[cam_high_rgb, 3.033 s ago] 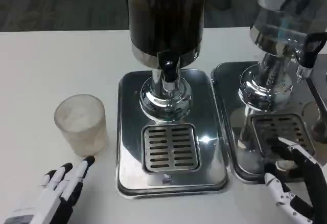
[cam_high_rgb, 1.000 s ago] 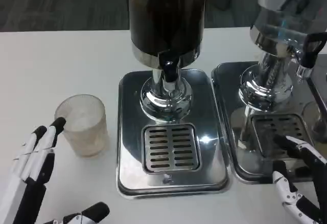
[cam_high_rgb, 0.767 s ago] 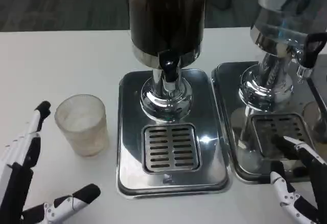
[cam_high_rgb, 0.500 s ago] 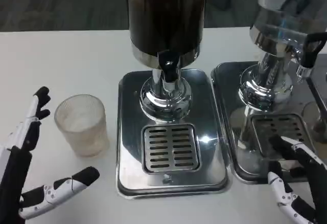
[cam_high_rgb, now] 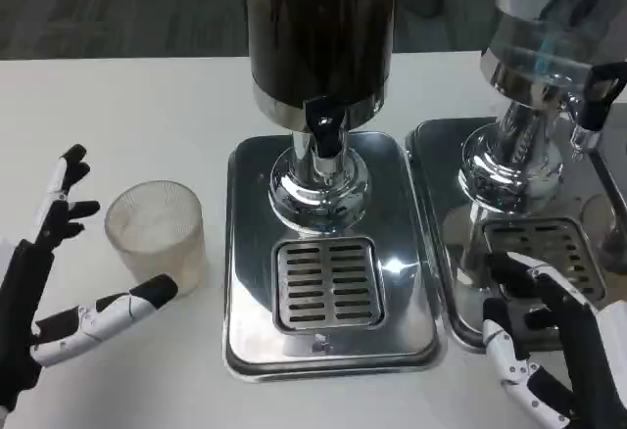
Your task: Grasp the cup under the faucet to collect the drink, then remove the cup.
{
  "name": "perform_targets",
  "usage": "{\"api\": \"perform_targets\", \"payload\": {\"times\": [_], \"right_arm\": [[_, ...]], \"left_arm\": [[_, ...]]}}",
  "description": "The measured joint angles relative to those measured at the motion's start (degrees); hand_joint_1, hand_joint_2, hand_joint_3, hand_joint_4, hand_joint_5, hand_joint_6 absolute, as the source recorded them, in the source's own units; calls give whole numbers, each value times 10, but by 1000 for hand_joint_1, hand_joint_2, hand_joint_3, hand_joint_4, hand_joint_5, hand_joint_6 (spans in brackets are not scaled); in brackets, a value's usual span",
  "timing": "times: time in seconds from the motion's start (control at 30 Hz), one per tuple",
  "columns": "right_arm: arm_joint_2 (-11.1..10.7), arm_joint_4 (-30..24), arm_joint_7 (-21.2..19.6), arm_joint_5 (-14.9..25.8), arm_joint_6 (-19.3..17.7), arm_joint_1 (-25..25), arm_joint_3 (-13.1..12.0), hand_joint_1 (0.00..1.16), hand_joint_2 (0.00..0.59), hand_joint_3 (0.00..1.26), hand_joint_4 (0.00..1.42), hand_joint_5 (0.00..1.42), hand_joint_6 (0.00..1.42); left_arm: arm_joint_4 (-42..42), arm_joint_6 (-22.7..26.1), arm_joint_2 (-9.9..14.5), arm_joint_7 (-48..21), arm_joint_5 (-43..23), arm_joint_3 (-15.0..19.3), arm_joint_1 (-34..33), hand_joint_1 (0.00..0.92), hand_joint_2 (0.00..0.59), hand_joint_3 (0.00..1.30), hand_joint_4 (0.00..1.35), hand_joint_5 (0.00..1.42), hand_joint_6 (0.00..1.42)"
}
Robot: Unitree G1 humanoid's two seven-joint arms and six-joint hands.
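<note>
The left hand [cam_high_rgb: 44, 292] is spread wide at the near-left of the worktop [cam_high_rgb: 147, 106], grasping nothing: its upper fingers [cam_high_rgb: 61, 194] stand just left of the cup [cam_high_rgb: 157, 236], and a lower finger reaches toward the cup's base, close to it, though contact cannot be confirmed. The cup stands upright on the worktop, left of the drip tray [cam_high_rgb: 328, 282] and well short of the faucet [cam_high_rgb: 323, 130] on the dark dispenser [cam_high_rgb: 318, 27]. The right hand [cam_high_rgb: 549, 351] rests released near the 2nd dispenser's tray [cam_high_rgb: 539, 243], holding nothing. This looks like step 1, the grasp. Next, the left hand should probably close around the cup wall, then carry it right onto the grate under the faucet.
</note>
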Motion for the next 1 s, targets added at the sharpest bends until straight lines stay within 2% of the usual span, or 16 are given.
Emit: {"api": "perform_targets", "payload": {"times": [0.37, 0.5, 0.67, 1.0], "right_arm": [[5, 2, -2, 1, 0, -2, 1, 483, 477, 361, 354, 341, 486], [-4, 2, -2, 5, 0, -2, -2, 485, 477, 361, 358, 342, 486], [-12, 2, 1, 12, 0, -3, -9, 488, 477, 368, 361, 355, 486], [-11, 1, 4, 15, 0, 1, -9, 490, 477, 373, 365, 356, 486]], "left_arm": [[53, 5, 0, -3, -8, 4, -37, 361, 17, 76, 80, 270, 348], [66, 7, -2, -3, -9, 3, -44, 371, 14, 76, 90, 274, 353], [84, 15, -3, -10, -10, -9, -59, 373, 15, 8, 40, 232, 345], [141, 24, 5, -57, -12, -35, -106, 379, 19, 0, 27, 209, 309]]}}
